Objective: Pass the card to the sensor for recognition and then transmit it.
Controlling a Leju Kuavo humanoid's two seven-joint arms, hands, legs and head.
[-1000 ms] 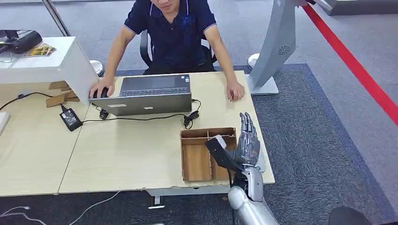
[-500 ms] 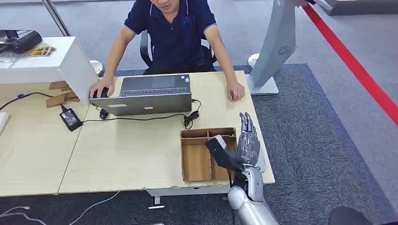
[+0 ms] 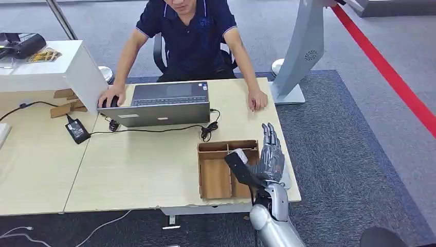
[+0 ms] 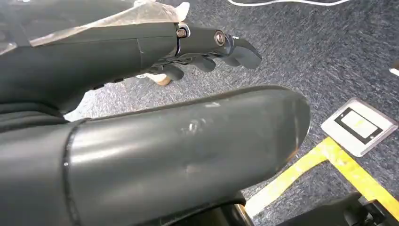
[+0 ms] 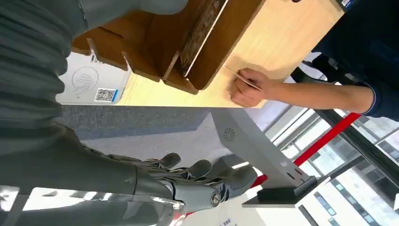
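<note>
My right hand [image 3: 268, 154] is raised over the right part of the wooden compartment tray [image 3: 208, 149], fingers stretched out and apart, holding nothing; the right wrist view shows it too [image 5: 188, 181]. A thin card [image 5: 203, 37] stands on edge inside one tray [image 5: 155, 47] compartment. The person's hand [image 3: 257, 99] rests on the table at its far right and pinches another thin card [image 5: 244, 80]. The grey stand [image 3: 303, 51] rises from the floor just beyond the table's right corner. My left hand [image 4: 207, 44] hangs over the carpet, fingers loosely bent and holding nothing.
A person sits behind the table at a grey laptop [image 3: 164, 103], with a cable [image 3: 154, 128] and a power brick [image 3: 77, 130] lying on the table. A white card sensor with a QR code [image 5: 96, 87] lies beside the tray. A red line [image 3: 391, 77] crosses the carpet.
</note>
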